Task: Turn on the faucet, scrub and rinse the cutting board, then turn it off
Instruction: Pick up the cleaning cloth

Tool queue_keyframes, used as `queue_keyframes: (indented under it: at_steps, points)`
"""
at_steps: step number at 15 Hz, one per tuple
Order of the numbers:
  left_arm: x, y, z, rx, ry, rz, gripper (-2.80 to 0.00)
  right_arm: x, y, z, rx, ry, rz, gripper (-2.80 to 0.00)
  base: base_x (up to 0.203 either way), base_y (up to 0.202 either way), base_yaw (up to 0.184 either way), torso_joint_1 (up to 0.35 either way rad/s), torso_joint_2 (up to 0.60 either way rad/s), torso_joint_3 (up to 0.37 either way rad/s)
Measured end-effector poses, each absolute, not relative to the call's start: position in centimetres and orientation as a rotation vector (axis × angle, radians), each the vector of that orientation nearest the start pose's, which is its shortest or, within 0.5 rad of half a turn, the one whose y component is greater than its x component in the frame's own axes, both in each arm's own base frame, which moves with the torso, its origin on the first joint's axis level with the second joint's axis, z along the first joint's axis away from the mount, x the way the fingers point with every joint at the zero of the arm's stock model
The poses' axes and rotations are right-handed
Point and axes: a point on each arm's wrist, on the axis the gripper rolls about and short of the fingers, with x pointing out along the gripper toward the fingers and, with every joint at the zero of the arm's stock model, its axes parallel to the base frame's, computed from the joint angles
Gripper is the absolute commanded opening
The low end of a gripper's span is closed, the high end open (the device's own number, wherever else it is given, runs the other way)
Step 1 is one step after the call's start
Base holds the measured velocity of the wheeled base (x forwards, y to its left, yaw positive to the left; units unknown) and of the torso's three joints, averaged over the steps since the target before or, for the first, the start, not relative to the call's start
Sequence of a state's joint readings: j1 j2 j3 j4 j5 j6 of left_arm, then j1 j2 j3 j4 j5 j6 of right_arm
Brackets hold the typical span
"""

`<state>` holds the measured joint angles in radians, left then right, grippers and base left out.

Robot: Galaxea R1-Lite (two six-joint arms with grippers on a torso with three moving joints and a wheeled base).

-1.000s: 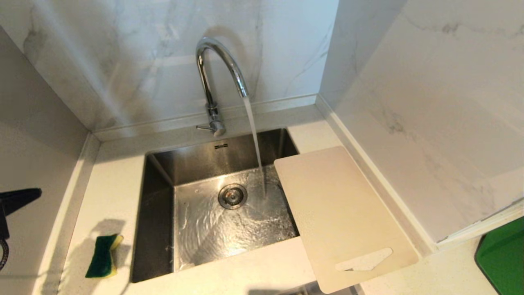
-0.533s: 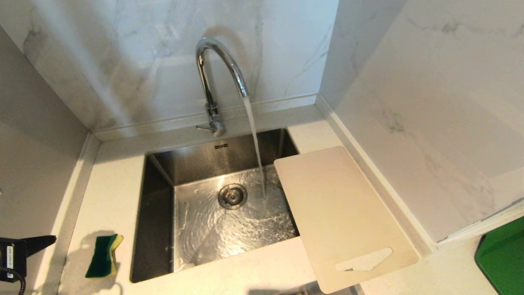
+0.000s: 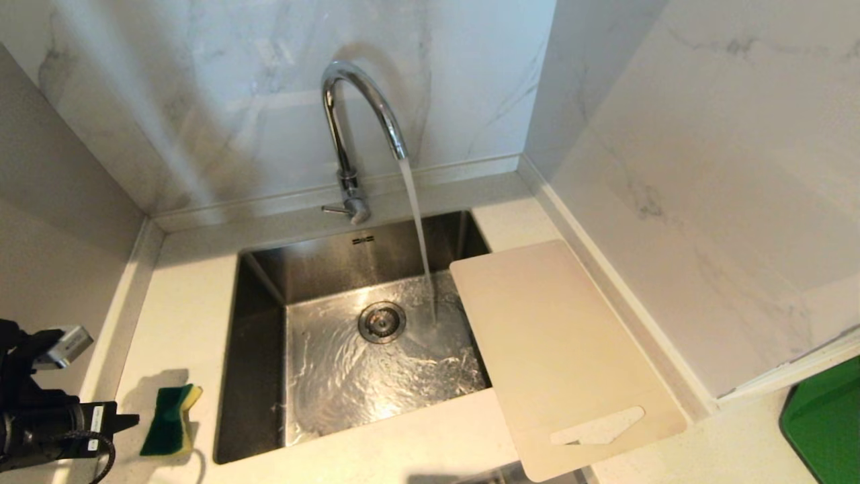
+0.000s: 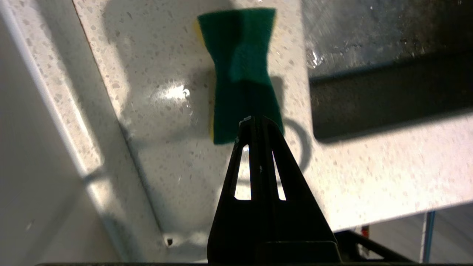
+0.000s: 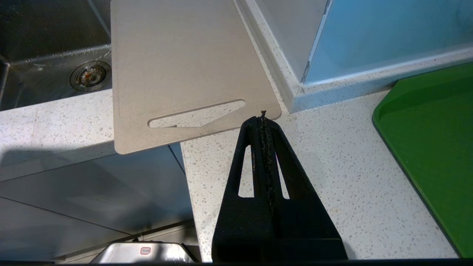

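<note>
The faucet [image 3: 356,121] runs into the sink [image 3: 259,349]. The cutting board [image 3: 557,349] lies dry-looking, unscrubbed. The left gripper [image 4: 255,122], clenched and empty, hovers by the green sponge [image 3: 168,420].

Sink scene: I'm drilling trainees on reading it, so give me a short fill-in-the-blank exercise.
1. Water runs from the faucet into the ____.
2. The cutting board lies partly over the sink's ____ side.
3. The left gripper, fingers shut, hovers by the green ____.
4. The right gripper's fingers are ____.

Missing words: sink; right; sponge; shut
</note>
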<state>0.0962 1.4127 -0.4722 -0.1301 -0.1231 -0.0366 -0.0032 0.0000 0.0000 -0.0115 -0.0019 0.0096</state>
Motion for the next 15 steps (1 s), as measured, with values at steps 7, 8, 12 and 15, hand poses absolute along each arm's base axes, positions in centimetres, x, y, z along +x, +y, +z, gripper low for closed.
queue_keyframes:
  at_steps: [7, 8, 12, 15]
  points:
    - [22.9, 2.0, 10.0, -0.174, 0.849, 0.061, -2.8, -2.3, 0.0, 7.7, 0.01, -0.012, -0.005, -2.8, 0.0, 0.0, 0.0, 0.0, 0.0, 0.0]
    - [23.1, 2.0, 9.9, -0.167, 0.849, 0.077, -2.8, -2.3, 0.0, 7.7, 0.01, -0.012, -0.005, -2.8, 0.0, 0.0, 0.0, 0.0, 0.0, 0.0]
    - [23.4, 1.5, 9.7, -0.12, 0.856, 0.126, 0.0, -2.3, 0.0, 7.7, 0.01, -0.012, -0.005, -2.8, 0.0, 0.0, 0.0, 0.0, 0.0, 0.0]
    - [23.7, 0.8, 10.1, -0.127, 0.814, 0.118, 0.0, -2.3, 0.0, 7.7, 0.01, -0.012, -0.005, -2.8, 0.0, 0.0, 0.0, 0.0, 0.0, 0.0]
